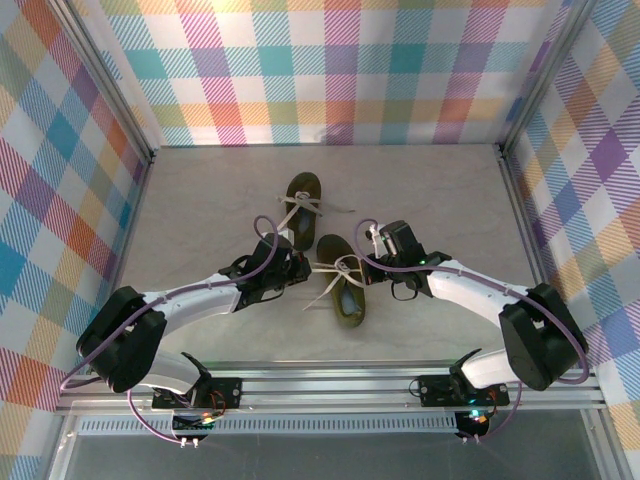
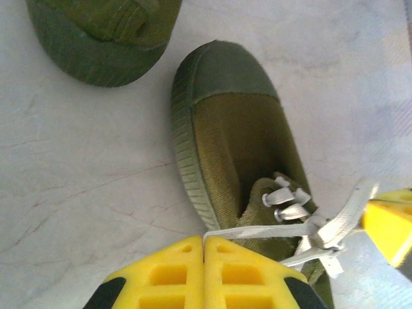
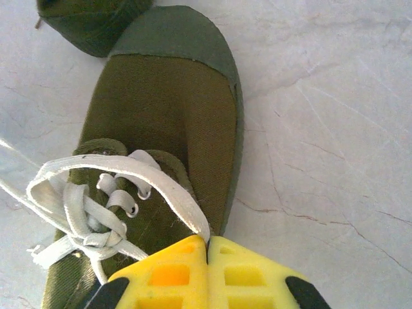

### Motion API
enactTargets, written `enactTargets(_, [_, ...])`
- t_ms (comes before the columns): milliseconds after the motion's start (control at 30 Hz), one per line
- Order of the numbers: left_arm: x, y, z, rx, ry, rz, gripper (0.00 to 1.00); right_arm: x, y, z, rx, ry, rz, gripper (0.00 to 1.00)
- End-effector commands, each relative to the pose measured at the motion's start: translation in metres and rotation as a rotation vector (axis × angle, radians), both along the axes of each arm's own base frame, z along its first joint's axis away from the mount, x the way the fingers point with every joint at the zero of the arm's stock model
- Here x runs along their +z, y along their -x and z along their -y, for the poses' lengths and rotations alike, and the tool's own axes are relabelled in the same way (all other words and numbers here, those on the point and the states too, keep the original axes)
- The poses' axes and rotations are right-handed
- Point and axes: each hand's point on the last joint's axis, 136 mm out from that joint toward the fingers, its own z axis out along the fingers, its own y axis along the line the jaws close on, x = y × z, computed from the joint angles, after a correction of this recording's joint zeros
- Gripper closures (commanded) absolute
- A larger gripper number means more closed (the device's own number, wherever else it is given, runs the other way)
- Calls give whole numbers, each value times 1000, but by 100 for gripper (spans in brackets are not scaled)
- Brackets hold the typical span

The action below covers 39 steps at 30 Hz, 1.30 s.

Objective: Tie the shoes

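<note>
Lying on the surface [image 1: 200,200], the near shoe [image 1: 343,285] points its toe toward the far wall [image 1: 330,70], long axis slightly slanted. Left wrist: left end effector [image 2: 204,243] pinches a lace strand [image 2: 257,230]. Right wrist: right end effector [image 3: 208,244] pinches a lace loop [image 3: 161,177].

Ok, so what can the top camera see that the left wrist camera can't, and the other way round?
Top camera's extras: the left arm and right arm whole, the far shoe from heel to toe, and the plaid walls.

Left wrist camera's extras: the ribbed sole edge up close, and how the left gripper is shut on a lace.

Both share: the near shoe, a bit of the far shoe, and the pale table.
</note>
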Motion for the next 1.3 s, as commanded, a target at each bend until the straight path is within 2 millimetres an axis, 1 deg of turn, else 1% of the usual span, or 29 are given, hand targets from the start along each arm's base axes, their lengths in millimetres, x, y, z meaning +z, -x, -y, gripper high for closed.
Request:
enactTargets(0, [-9, -5, -26, 57, -132, -13, 100, 14, 2, -2, 59, -8, 49, 100])
enactTargets(100, [-10, -7, -44, 96, -218, -14, 100, 12, -1, 8, 34, 50, 57, 100])
enactTargets(233, [-10, -7, -58, 111, -264, -18, 100, 8, -4, 23, -16, 132, 49, 100])
enactTargets(433, [-18, -6, -66, 113, -295, -43, 100, 5, -5, 30, -32, 179, 38, 100])
enactTargets(633, [-24, -6, -76, 143, -295, -63, 100, 3, -5, 32, -28, 203, 31, 100])
enactTargets(833, [-28, -5, -89, 172, -299, -79, 100, -1, -8, 45, -56, 285, 20, 100])
enactTargets(1100, [-32, -4, -92, 170, -304, -93, 100, -9, -7, 50, -36, 408, 19, 100])
enactTargets(1267, [-34, -1, -103, 199, -311, -105, 100, -14, -8, 63, -91, 479, 8, 100])
